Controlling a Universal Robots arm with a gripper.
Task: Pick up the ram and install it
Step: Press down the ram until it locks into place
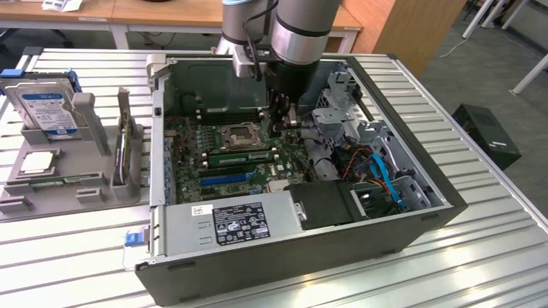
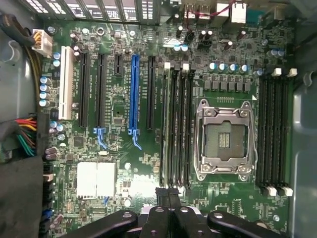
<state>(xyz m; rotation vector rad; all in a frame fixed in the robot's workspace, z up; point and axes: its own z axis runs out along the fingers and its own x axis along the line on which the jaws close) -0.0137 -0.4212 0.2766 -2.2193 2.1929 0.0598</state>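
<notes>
Ext view: claw (image 1: 287,123) hangs low inside the open PC case (image 1: 428,212), over the mobo. Shut tight, nothing seen in it. The ram (image 1: 242,155), a green stick, looks seated in the slot bank by the CPU socket (image 1: 237,135). It lies just off the claw toward the ext view's left, long axis pointing roughly back at the claw.

Wrist view: claw (image 2: 168,196) closed, empty, tips just off one end of the slot bank (image 2: 178,124), in line w/ the slots' length. Can't tell which slot holds the stick.
</notes>
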